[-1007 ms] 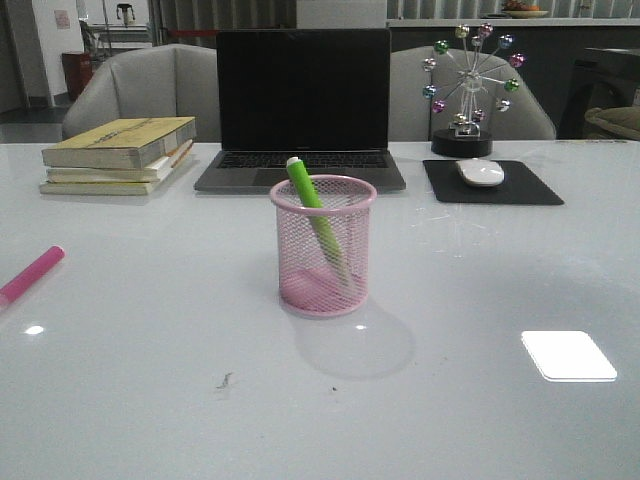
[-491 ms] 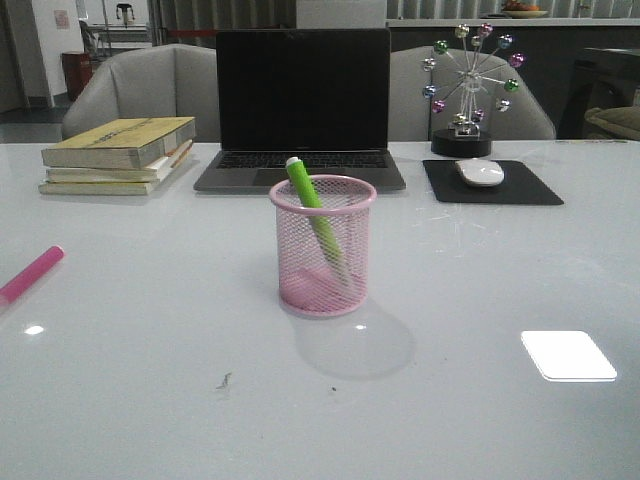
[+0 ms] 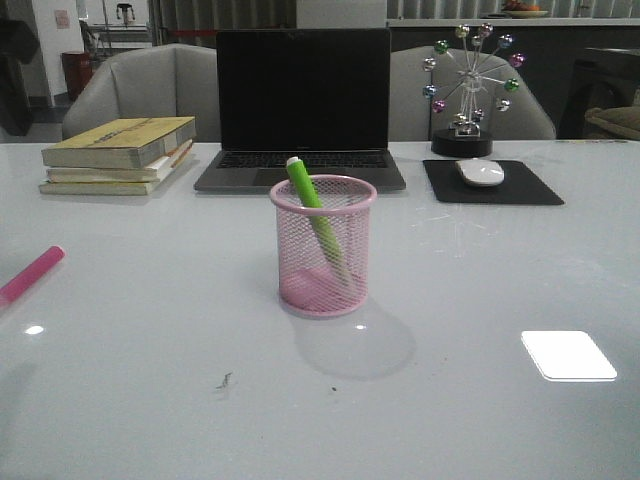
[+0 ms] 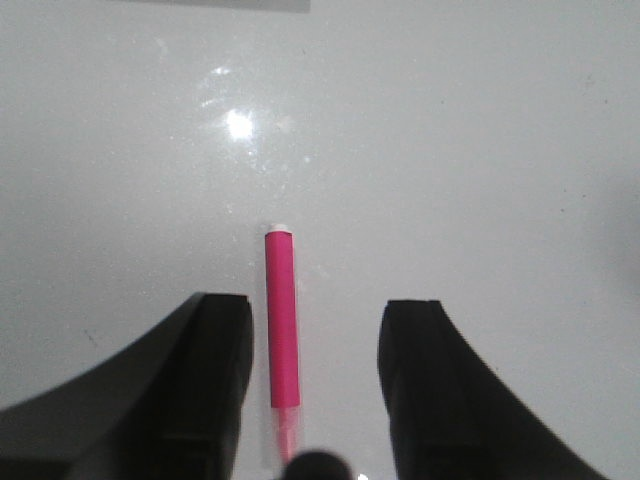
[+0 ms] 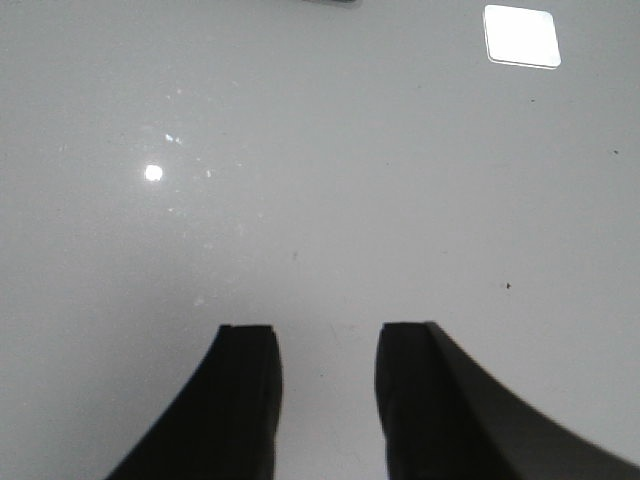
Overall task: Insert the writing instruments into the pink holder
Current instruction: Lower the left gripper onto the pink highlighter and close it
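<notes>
The pink mesh holder (image 3: pixel 323 246) stands upright mid-table, with the green marker (image 3: pixel 312 210) leaning inside it, its pale tip above the rim. The hot pink marker (image 3: pixel 31 274) lies flat on the table at the far left edge. In the left wrist view that pink marker (image 4: pixel 282 320) lies between the open fingers of my left gripper (image 4: pixel 315 305), closer to one finger, untouched. My right gripper (image 5: pixel 328 332) is open over bare table with nothing between its fingers. Part of my left gripper shows at the upper left edge of the front view.
Behind the holder sit an open black laptop (image 3: pixel 303 105), a stack of books (image 3: pixel 118 155) at back left, and a mouse (image 3: pixel 480 172) on a black pad with a ferris-wheel ornament (image 3: pixel 468 90) at back right. A shadow (image 3: pixel 10 385) falls on the table's front left.
The table objects have not moved. Part of my left gripper has appeared at the upper left edge of the front view, and a faint shadow now lies at the front left.
</notes>
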Tool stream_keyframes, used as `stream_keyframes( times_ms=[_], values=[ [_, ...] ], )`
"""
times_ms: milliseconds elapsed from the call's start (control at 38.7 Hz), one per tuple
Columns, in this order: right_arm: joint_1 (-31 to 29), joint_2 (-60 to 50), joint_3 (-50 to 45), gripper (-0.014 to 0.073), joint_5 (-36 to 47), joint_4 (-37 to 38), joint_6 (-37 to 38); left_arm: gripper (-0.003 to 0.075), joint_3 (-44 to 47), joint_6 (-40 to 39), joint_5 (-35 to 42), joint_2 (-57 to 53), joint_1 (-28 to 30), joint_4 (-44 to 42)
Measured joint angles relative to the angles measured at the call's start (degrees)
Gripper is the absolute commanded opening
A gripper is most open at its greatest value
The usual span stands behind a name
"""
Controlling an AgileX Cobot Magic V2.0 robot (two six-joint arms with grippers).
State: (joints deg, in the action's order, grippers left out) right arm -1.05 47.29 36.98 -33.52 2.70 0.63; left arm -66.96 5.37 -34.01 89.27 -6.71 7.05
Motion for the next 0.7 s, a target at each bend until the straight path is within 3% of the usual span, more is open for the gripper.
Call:
stream_keyframes(
  times_ms=[336,697],
  values=[
    [0.0,0.0,0.0,0.0371,-2.9,0.0,0.0,0.0376,-15.5,-5.4,-12.4,14.9,2.0,0.0],
    [0.0,0.0,0.0,0.0371,-4.0,0.0,0.0,0.0376,-19.3,-5.4,-18.3,24.4,3.3,-0.2]
  ],
)
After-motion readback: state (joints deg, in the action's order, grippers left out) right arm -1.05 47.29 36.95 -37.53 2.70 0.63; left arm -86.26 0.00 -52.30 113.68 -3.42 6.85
